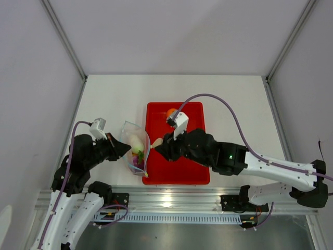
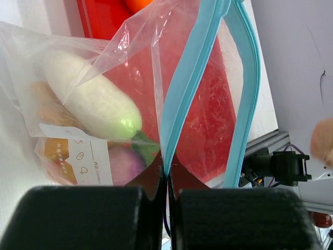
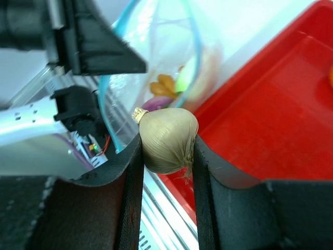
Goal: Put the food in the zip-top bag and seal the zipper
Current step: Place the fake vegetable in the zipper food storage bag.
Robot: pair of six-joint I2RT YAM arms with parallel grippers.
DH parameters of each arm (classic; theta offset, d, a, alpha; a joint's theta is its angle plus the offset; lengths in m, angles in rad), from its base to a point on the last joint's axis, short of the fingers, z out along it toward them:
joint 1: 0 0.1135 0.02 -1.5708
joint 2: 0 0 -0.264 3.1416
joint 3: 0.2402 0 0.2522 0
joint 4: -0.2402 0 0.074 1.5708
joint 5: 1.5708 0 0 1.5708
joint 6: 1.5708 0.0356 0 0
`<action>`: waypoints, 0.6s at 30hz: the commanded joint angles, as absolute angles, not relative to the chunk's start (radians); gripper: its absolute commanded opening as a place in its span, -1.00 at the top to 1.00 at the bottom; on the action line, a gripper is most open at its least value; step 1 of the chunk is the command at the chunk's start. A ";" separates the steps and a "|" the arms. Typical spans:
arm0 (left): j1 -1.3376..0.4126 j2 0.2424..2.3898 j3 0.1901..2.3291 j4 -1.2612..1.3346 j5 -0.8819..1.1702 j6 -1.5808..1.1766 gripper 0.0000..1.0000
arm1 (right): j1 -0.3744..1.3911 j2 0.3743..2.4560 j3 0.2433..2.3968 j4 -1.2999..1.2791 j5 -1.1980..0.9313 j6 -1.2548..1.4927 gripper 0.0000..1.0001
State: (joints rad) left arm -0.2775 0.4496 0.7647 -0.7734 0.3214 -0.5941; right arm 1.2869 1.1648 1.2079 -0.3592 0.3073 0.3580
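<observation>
Orange [image 2: 138,4]: cut by the top edge in the left wrist view; from above, half hidden behind the right wrist camera [image 1: 179,121].
Garlic [image 2: 322,141]: blurred, cut by the right edge.
Zip-top bag [image 3: 156,62]: contents blurred in the right wrist view; one orange-yellow piece behind the label [image 2: 78,159], kind not discernible.

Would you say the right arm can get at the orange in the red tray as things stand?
Probably not yet: the right claw is shut on the garlic. The orange itself lies uncovered at the tray's far end, so dropping the garlic should free the way.
</observation>
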 commanded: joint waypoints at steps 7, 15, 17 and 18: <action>-0.279 0.425 0.759 -0.781 0.330 -0.604 0.99 | 1.327 1.351 1.330 -0.273 0.203 0.295 0.58; -0.279 0.408 0.752 -0.795 0.325 -0.612 0.99 | 1.312 1.551 1.523 -0.328 0.232 0.316 0.54; -0.279 0.408 0.753 -0.795 0.327 -0.611 0.99 | 1.293 1.578 1.566 -0.379 0.236 0.359 0.53; -0.279 0.410 0.755 -0.796 0.325 -0.611 0.99 | 1.272 1.604 1.603 -0.393 0.241 0.370 0.50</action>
